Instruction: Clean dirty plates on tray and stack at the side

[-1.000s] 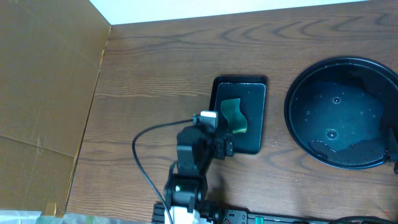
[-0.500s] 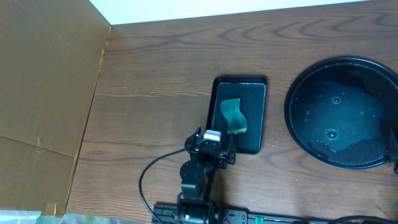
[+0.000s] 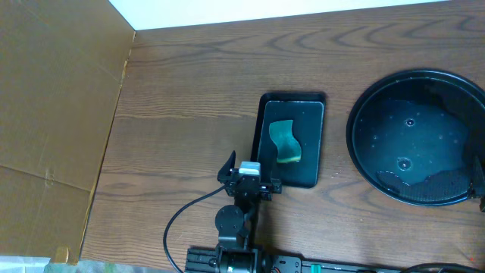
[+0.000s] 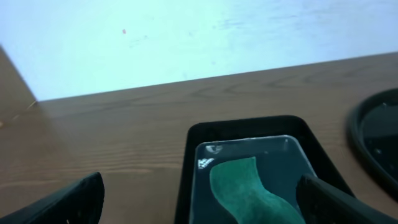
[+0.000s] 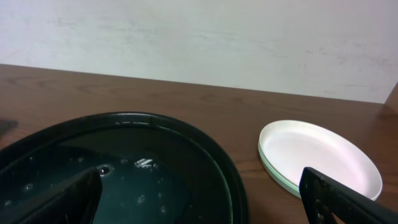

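The large round black tray (image 3: 364, 152) stands at the right, its floor wet with droplets; it also shows in the right wrist view (image 5: 186, 143). White plates (image 5: 317, 155) with pale green rims lie stacked on the table just right of the tray, out of the overhead view. My right gripper (image 5: 199, 208) is open and holds nothing, low over the tray's near rim, left of the stack. My left gripper (image 3: 248, 171) is open and holds nothing, at the front of the table, just short of the sponge tray; it also shows in the left wrist view (image 4: 199, 202).
A small rectangular black tray (image 3: 312, 114) holds a green sponge (image 3: 284, 142) in shallow water; it also shows in the left wrist view (image 4: 189, 162) with the sponge (image 4: 249, 190). A brown cardboard sheet (image 3: 53, 114) covers the left side. The left arm's cable (image 3: 182, 220) loops at the front.
My left arm has drawn back toward the front edge, away from the sponge tray. The sponge stays in its tray. The round tray has not moved.
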